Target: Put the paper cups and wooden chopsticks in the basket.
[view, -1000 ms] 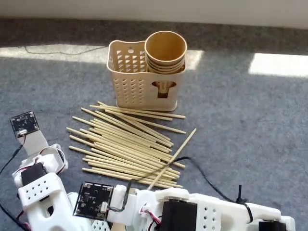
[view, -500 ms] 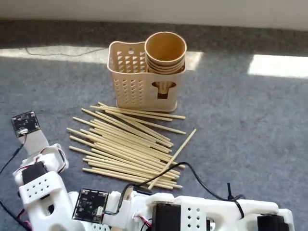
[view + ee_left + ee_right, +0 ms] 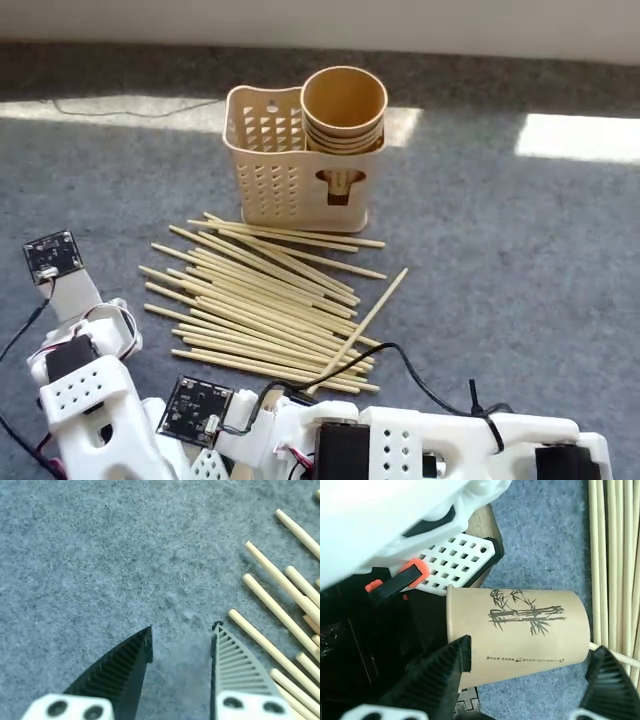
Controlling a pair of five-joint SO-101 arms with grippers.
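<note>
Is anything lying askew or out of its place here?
Yes. One brown paper cup with a bamboo print lies on its side on the grey carpet, between the open fingers of the right gripper. The pale wooden chopsticks lie scattered in front of the cream plastic basket, not in it.

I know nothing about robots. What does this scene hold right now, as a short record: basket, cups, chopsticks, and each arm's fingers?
basket: upright on the grey carpet
stack of cups: standing in one basket compartment
loose cup: on its side near the arm bases
chopsticks: spread pile on the carpet in front of the basket
right gripper: fingers open, loose cup between them
left gripper: fingers open over carpet, beside chopstick ends
</note>
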